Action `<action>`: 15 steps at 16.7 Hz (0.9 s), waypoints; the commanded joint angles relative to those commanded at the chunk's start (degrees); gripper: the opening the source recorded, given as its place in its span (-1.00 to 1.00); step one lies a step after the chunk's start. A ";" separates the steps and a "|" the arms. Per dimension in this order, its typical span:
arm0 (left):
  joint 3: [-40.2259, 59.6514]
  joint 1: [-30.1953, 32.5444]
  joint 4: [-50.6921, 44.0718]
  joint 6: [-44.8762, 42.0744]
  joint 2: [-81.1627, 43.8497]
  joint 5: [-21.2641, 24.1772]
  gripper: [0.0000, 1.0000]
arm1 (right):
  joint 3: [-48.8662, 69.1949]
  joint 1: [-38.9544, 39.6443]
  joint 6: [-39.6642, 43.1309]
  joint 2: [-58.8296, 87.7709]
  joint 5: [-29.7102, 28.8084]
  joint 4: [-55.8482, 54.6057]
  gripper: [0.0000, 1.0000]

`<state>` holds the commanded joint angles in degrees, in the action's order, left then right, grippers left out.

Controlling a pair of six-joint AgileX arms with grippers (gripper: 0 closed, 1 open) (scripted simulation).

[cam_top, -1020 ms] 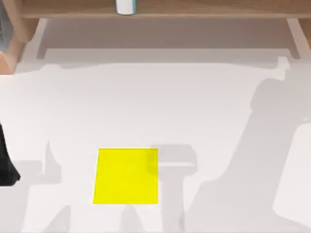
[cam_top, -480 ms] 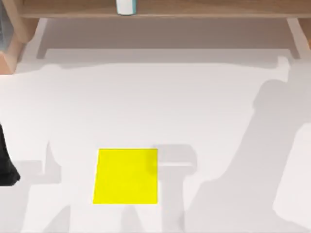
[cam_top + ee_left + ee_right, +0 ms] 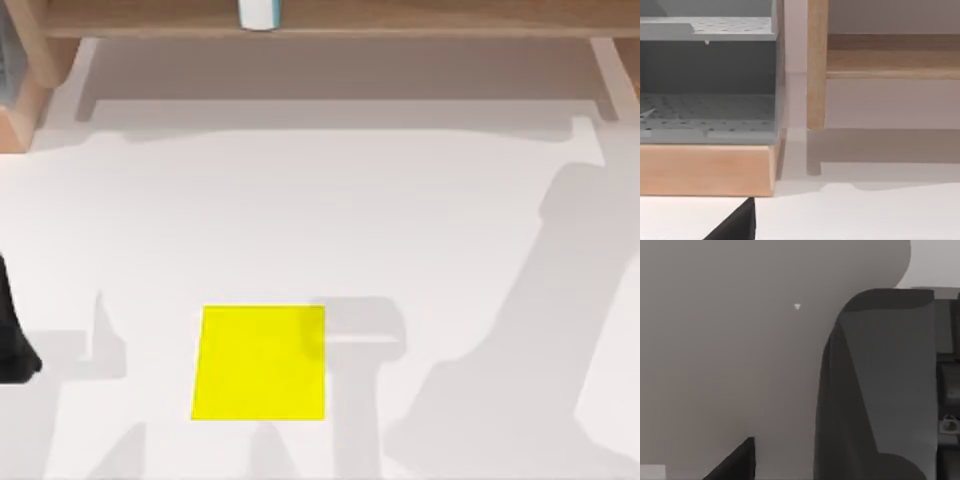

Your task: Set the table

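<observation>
White worktop (image 3: 320, 220) spreads across nearly the whole top view, smooth and matte, crossed by broad grey shadows, the heaviest of them on the right side. A yellow square mat (image 3: 260, 362) lies flat on it, near the front edge and somewhat left of centre, with a grey shadow touching its right edge.

Along the far edge of the worktop stands a light-brown wooden shelf (image 3: 400, 20); its board runs across the top of the top view, and its uprights reach down at the far left and far right. A small white cup-like object with a bluish rim (image 3: 257, 14) sits on the shelf board, left of centre; what it is exactly cannot be told.

The left wrist view looks at the same wooden shelf (image 3: 817, 65) from low over the worktop (image 3: 865, 215), showing one upright post and a horizontal board. Just beside the post is a grey perforated rack (image 3: 707, 112) with two tiers, resting on a light wooden base (image 3: 705, 170).

A dark part of the left arm (image 3: 12, 340) shows at the left edge of the top view, above the worktop. Whether the left hand is open or closed cannot be told.

The right wrist view shows shaded worktop (image 3: 730, 365) and a dark grey curved shape (image 3: 875, 385) close by. The right hand's state cannot be told either.
</observation>
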<state>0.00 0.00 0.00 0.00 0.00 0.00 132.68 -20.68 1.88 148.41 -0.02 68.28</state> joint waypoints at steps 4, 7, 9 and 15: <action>0.00 0.00 0.00 0.00 0.00 0.00 1.00 | 0.00 0.00 0.00 0.00 0.00 0.00 0.85; 0.00 0.00 0.00 0.00 0.00 0.00 1.00 | 0.00 0.00 0.00 0.00 0.00 0.00 0.40; 0.00 0.00 0.00 0.00 0.00 0.00 1.00 | 0.00 0.00 0.00 0.00 0.00 0.00 0.10; 0.00 0.00 0.00 0.00 0.00 0.00 1.00 | 0.00 0.00 0.00 0.00 0.00 0.00 -0.81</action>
<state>0.00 0.00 0.00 0.00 0.00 0.00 132.68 -20.68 1.88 148.41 -0.02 68.28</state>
